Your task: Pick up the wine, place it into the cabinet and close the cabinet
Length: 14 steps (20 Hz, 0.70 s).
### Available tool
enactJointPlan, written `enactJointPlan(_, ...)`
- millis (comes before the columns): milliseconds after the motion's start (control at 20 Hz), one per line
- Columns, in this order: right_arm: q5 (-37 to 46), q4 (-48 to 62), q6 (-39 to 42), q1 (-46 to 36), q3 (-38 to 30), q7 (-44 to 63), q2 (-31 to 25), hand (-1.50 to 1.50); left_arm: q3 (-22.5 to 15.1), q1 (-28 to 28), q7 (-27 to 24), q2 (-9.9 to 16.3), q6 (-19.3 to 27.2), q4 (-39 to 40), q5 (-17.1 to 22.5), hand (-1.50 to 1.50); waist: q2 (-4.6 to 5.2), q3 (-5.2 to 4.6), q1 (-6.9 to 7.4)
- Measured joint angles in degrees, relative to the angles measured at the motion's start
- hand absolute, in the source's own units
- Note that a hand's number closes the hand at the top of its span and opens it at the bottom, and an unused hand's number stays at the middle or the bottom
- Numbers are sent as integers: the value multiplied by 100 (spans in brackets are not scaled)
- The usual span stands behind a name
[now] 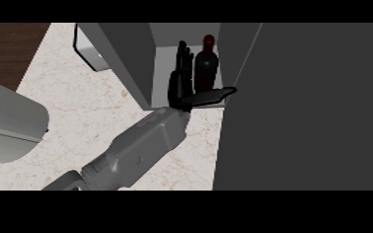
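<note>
A dark wine bottle (207,65) stands upright inside the open grey cabinet (131,54), near the front of its compartment. My left hand (180,81) reaches into the compartment just left of the bottle. Its fingers are straight and point inward along the bottle's side. The thumb (216,95) sticks out to the right, in front of the bottle's base, and nothing curls round the bottle. The cabinet door (299,108) stands open as a large dark panel filling the right side of the view. My right hand is out of sight.
A pale grey box-like object (20,126) sits at the left edge on the marble counter (87,103). Another light grey object (91,52) stands behind the cabinet's left wall. Dark wood (18,44) shows beyond the counter's far left corner.
</note>
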Motion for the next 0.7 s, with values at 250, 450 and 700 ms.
enactJointPlan(250, -119, -144, -19, 73, -200, 135, -94, -150, 17, 271, -79, 4, 194, -393, -300, -150, -30, 1, 120)
enactJointPlan(450, -114, -163, -107, -59, -247, 281, -116, -150, 124, 630, -102, 59, 189, -676, -729, -150, -45, 2, 199)
enactJointPlan(700, 159, -153, -140, 38, -44, 133, -28, -150, 248, 1093, -75, 164, 239, -1203, -1271, -150, -53, 2, 235)
